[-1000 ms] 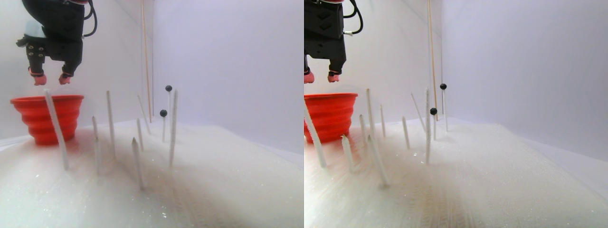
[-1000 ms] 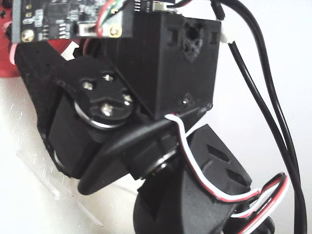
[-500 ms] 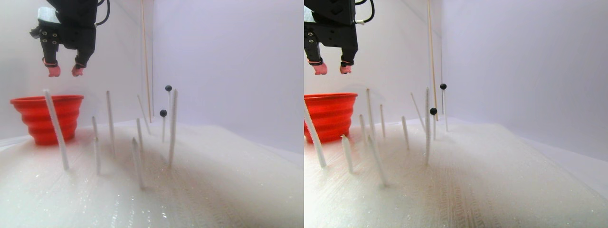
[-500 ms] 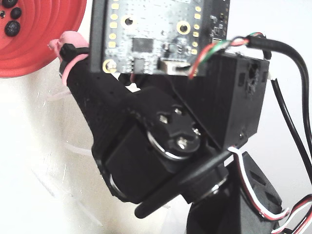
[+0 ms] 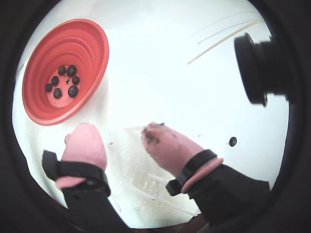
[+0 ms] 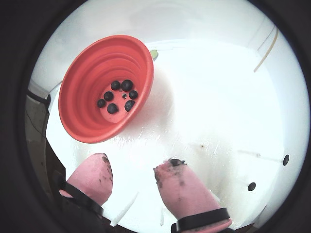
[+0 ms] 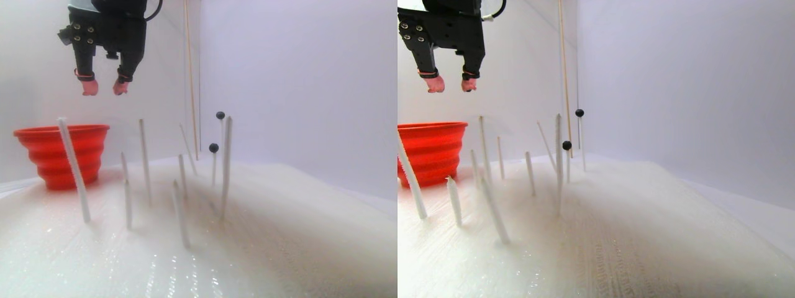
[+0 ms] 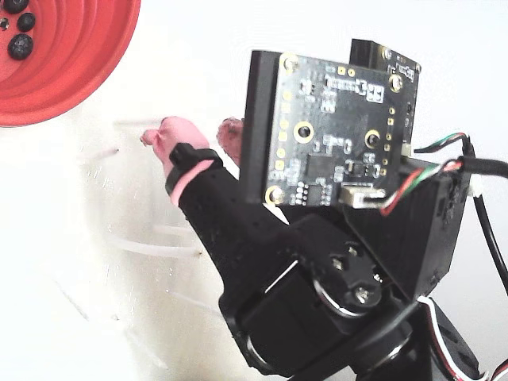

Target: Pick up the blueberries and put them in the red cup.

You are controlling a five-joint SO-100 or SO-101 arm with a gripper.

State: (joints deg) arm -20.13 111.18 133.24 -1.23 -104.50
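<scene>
The red cup [image 6: 97, 73] stands at the left of the white floor, also seen in the stereo pair view [image 7: 59, 152] and the fixed view [image 8: 71, 48]. Several blueberries [image 6: 119, 94] lie on its bottom, in both wrist views [image 5: 65, 80]. Two more blueberries sit on top of white stalks, one high [image 7: 220, 115] and one lower [image 7: 213, 148]. My gripper [image 7: 104, 87] hangs high in the air, just right of the cup's rim. It is open, and nothing lies between the pink fingertips [image 6: 133, 164], which carry dark smudges.
Several thin white stalks [image 7: 144, 161] stand upright or leaning on the white foam floor [image 7: 279, 236] between the cup and the berries. A thin wooden stick [image 7: 190, 74] leans at the back wall. A black camera lens [image 5: 257, 68] sits at the right.
The gripper has risen from just above the cup and moved right, past the cup's rim, staying open and empty. The two berries on the stalks have not moved.
</scene>
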